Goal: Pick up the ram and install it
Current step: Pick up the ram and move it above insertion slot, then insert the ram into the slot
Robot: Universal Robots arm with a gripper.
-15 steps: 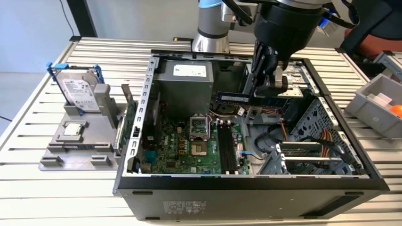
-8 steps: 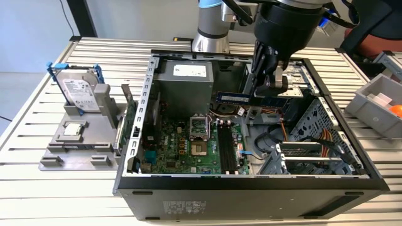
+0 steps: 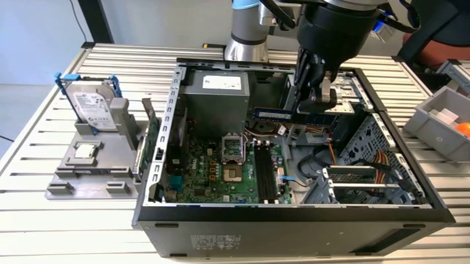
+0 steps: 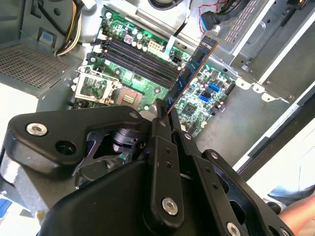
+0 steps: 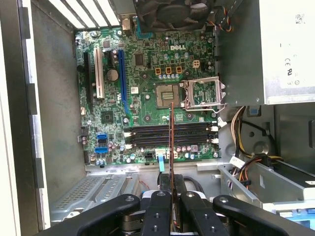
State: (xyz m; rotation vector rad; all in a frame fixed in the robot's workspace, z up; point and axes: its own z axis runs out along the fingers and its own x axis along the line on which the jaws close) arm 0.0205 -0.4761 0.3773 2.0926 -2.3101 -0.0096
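My gripper (image 3: 312, 107) clamped on the middle of the ram (image 3: 273, 114), stick jutting out left and right in the exterior view, hanging above the motherboard (image 3: 213, 165) inside the open case (image 3: 294, 231)

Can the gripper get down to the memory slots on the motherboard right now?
Probably yes. The gripper, jaws shut on the ram, hangs over the open case, and nothing shows between it and the memory slots.
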